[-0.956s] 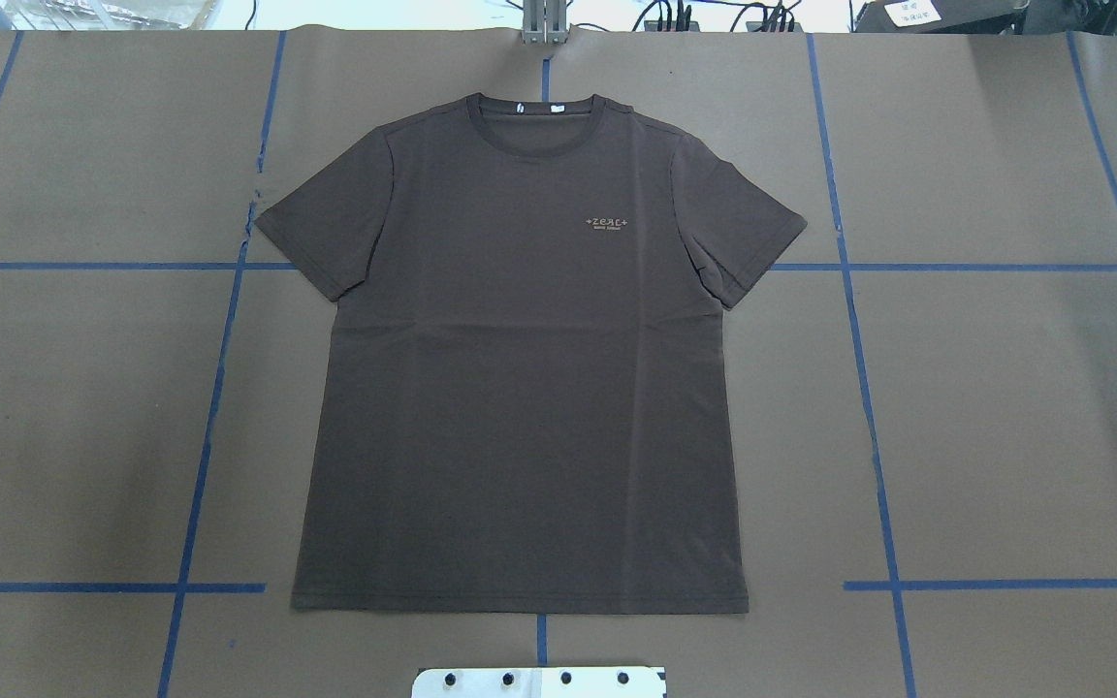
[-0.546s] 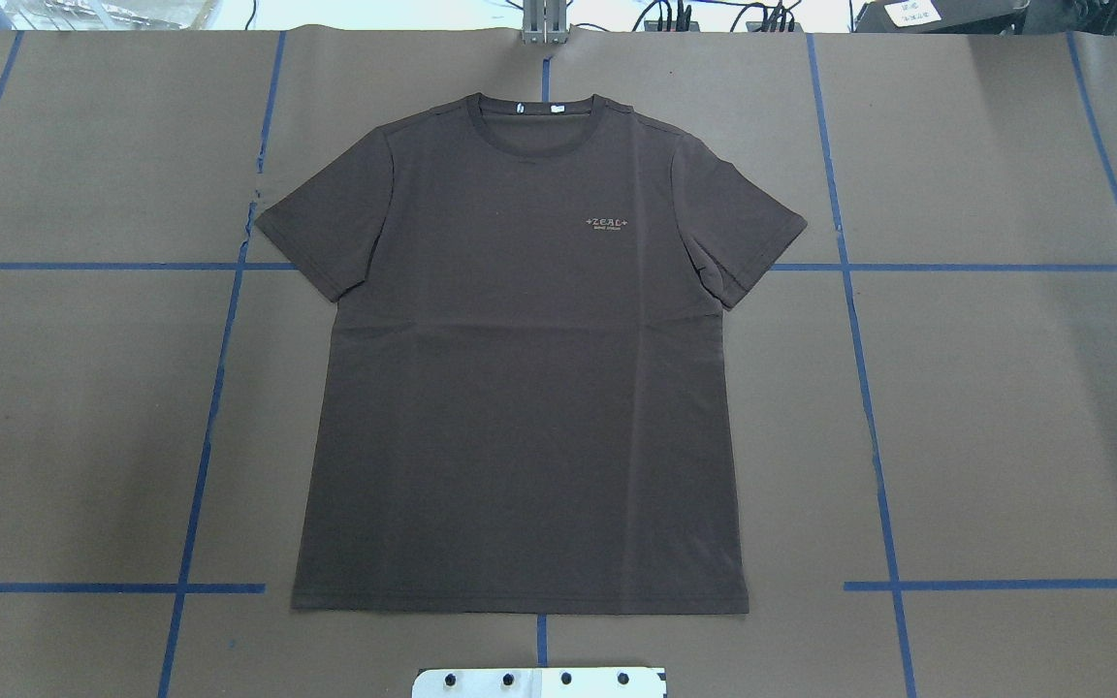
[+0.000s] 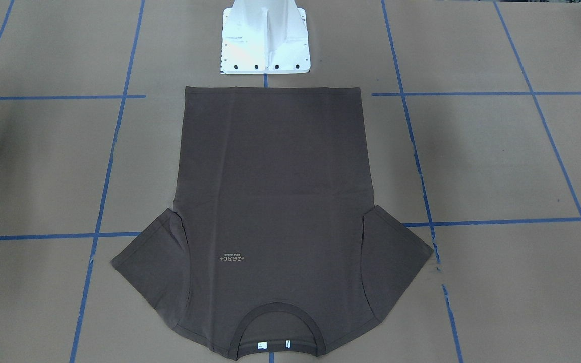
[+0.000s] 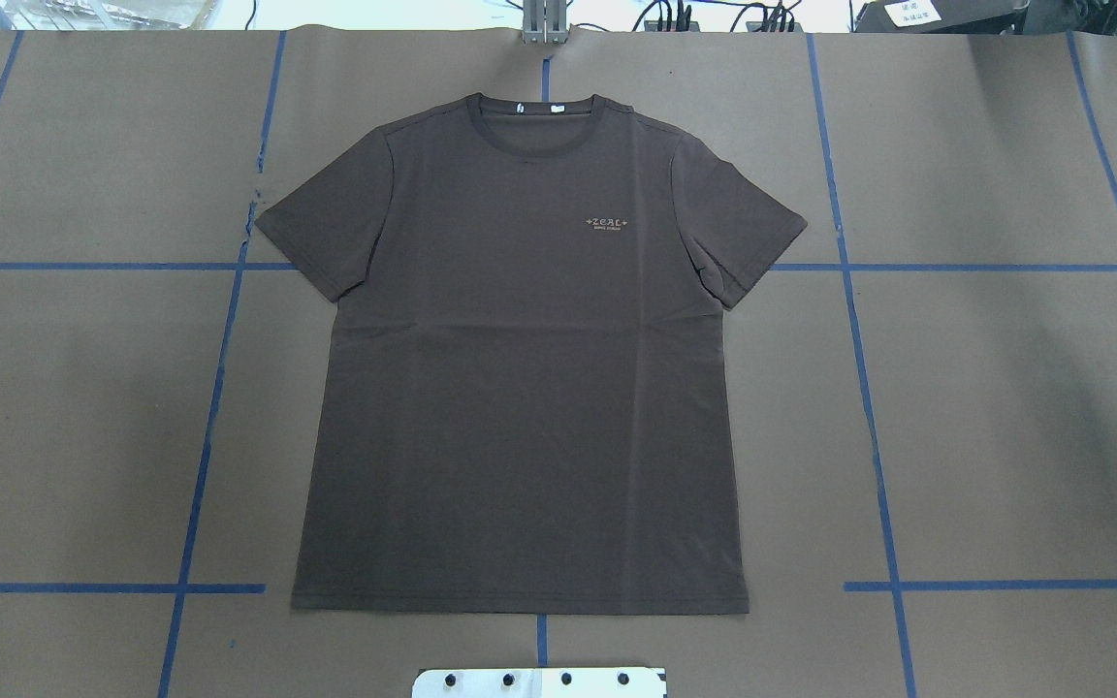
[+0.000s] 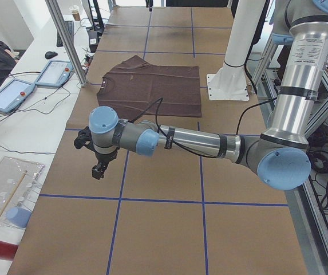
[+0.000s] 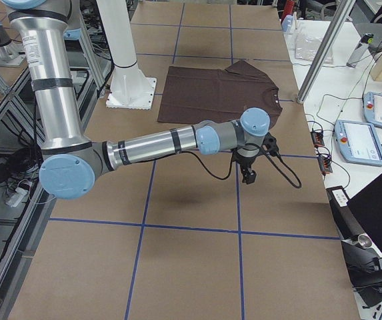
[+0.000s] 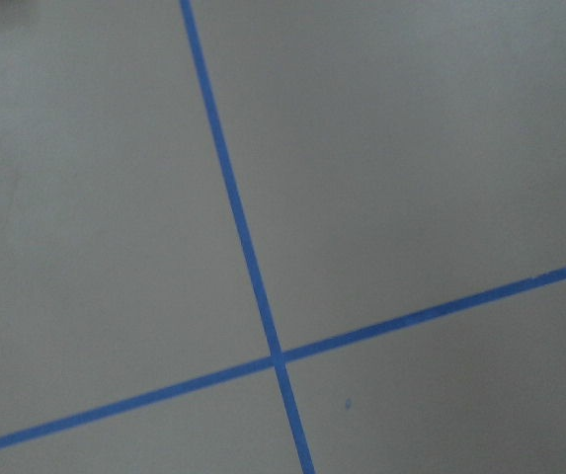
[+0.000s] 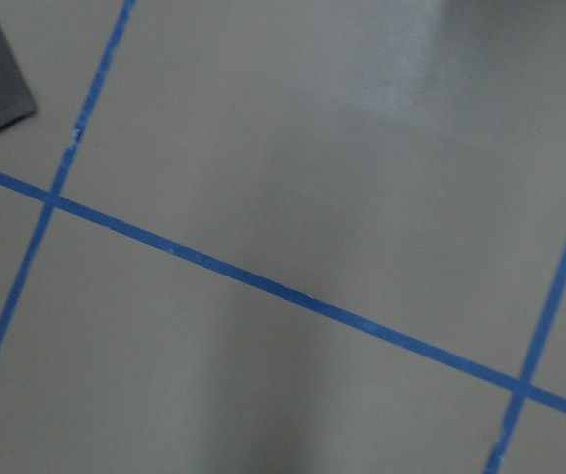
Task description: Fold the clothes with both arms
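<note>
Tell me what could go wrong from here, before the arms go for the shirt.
The T-shirt lies flat on brown paper, so a pinch at its edge could take only the top layer, or snag the paper. The left gripper and right gripper both hang well off to the shirt's sides. If they arrive unevenly, the fold might skew.

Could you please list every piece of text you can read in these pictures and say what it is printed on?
"ZEAL", flanked by small cross marks: chest lettering on the T-shirt.
Smaller line under it: too small to read.
White neck labels: too small to read.
White sheet at the overhead view's top right: blurred.
</note>
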Controlling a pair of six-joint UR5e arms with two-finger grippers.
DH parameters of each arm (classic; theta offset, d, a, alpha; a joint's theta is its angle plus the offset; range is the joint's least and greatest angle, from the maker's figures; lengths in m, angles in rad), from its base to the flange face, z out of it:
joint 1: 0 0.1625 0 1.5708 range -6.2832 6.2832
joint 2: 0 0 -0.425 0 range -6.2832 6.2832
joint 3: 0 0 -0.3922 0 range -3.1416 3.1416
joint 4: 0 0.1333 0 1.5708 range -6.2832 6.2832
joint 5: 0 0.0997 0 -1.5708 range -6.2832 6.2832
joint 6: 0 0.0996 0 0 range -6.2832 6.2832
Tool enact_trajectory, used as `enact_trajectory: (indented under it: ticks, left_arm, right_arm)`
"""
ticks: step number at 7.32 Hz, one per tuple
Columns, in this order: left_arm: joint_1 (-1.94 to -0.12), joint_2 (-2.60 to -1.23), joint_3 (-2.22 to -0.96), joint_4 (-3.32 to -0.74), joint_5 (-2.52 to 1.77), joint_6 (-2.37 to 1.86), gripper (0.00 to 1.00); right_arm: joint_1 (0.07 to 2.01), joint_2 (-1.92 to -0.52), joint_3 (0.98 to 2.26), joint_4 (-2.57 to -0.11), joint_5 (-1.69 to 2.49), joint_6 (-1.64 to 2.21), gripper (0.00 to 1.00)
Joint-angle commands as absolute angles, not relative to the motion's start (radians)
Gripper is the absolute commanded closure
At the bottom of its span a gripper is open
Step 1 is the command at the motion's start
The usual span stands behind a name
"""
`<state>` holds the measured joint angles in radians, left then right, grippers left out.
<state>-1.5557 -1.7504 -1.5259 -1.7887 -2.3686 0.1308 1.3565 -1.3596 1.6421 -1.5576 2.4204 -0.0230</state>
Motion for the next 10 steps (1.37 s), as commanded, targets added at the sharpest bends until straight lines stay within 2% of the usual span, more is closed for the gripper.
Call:
enact_trajectory:
  ticks: [1, 4, 5, 6, 10]
  left_arm:
    - [-1.548, -1.764, -1.500, -1.867, -2.370, 0.121, 0.00]
    - [-1.534, -1.773, -1.477, -1.940, -2.364, 0.045, 0.00]
    - [-1.534, -1.773, -1.476, -1.945, -2.364, 0.022, 0.00]
    - [-1.534, -1.775, -1.479, -1.945, -2.367, 0.021, 0.00]
    - [-1.536, -1.778, -1.482, -1.945, -2.368, 0.023, 0.00]
  right_arm:
    - [1.217, -1.194, 1.541, -1.501, 2.415, 0.206, 0.00]
    - [1.084, -1.080, 1.349, -1.169, 2.250, 0.652, 0.01]
    - [1.036, -1.022, 1.244, -1.082, 2.235, 0.745, 0.00]
    - [0.994, -0.988, 1.188, -1.075, 2.221, 0.768, 0.00]
    - [0.925, -0.982, 1.163, -1.083, 2.159, 0.824, 0.01]
